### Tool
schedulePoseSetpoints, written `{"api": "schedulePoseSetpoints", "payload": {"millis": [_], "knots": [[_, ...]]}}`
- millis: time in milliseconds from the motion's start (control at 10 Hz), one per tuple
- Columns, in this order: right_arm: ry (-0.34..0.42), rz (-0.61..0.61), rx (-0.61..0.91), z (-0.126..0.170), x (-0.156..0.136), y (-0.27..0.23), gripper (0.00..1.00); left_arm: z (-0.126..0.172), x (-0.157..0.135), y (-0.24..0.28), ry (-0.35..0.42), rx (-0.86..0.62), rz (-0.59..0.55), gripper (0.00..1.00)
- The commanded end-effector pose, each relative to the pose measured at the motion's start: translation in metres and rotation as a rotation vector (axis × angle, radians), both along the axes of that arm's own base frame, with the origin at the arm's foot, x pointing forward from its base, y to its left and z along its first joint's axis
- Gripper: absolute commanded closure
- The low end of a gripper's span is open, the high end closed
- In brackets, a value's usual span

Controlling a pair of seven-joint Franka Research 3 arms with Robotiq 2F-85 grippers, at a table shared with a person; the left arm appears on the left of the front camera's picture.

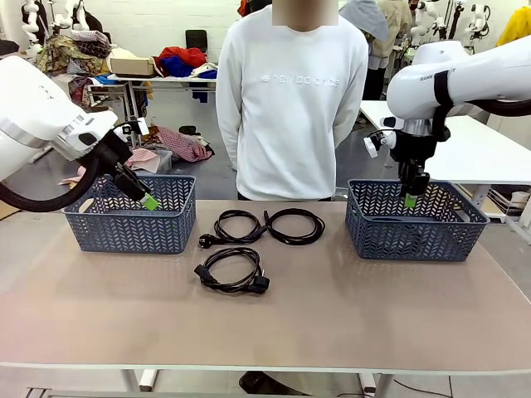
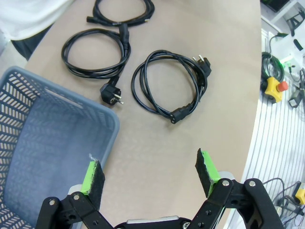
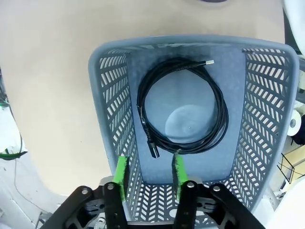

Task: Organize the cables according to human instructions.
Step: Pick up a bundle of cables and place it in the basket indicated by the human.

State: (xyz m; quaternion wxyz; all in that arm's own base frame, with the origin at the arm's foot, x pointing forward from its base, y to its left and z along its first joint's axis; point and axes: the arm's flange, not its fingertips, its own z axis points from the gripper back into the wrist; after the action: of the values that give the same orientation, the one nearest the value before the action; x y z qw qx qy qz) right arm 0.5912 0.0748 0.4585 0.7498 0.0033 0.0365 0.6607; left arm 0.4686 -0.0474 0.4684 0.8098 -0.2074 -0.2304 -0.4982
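Bench top: matt tan, smooth, laminate look, no glare. Left basket and right basket: blue-grey moulded plastic, lattice walls, floor smooth with a faint sheen. Cables: black rubbery jacket, slight gloss. Plug: matt moulded plastic, bright metal pins. Left gripper: matt black links; green pads rubbery, edges a bit ragged. Right arm shell: glossy white plastic. Person's sweatshirt: soft white cloth, matt.

A person in a white sweatshirt stands behind the tan table; clothes heaped beyond
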Motion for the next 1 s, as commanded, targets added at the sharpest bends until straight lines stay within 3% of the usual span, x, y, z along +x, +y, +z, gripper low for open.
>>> {"api": "schedulePoseSetpoints", "payload": {"millis": [0,100,200,300,400,700,800,900], "knots": [[0.015,-0.019,0.017,0.0053,0.0026,0.0006,0.11,0.0000,-0.0021,0.0001,-0.005,-0.027,-0.004,0.00],[0.016,-0.021,0.018,0.0057,0.0019,0.0006,0.26,0.0000,-0.0021,0.0001,-0.005,-0.027,-0.004,0.00],[0.020,-0.022,0.016,0.0063,0.0012,0.0006,0.00,0.0000,-0.0021,0.0001,-0.005,-0.027,-0.004,0.00],[0.021,-0.020,0.012,0.0070,0.0003,0.0006,0.07,0.0000,-0.0021,0.0001,-0.005,-0.027,-0.004,0.00],[0.022,-0.019,0.009,0.0078,-0.0002,0.0011,0.00,0.0000,-0.0021,0.0001,-0.005,-0.027,-0.004,0.00],[0.018,-0.056,0.020,0.0087,-0.0018,0.0002,0.00,0.0000,-0.0021,0.0001,-0.005,-0.027,-0.004,0.00],[0.052,-0.092,0.023,0.0094,0.0008,-0.0032,0.00,0.0000,-0.0021,0.0001,-0.005,-0.027,-0.004,0.00],[0.020,-0.013,0.006,0.0010,-0.0035,0.0001,0.00,0.0000,-0.0021,0.0001,-0.005,-0.027,-0.004,0.00]]}}
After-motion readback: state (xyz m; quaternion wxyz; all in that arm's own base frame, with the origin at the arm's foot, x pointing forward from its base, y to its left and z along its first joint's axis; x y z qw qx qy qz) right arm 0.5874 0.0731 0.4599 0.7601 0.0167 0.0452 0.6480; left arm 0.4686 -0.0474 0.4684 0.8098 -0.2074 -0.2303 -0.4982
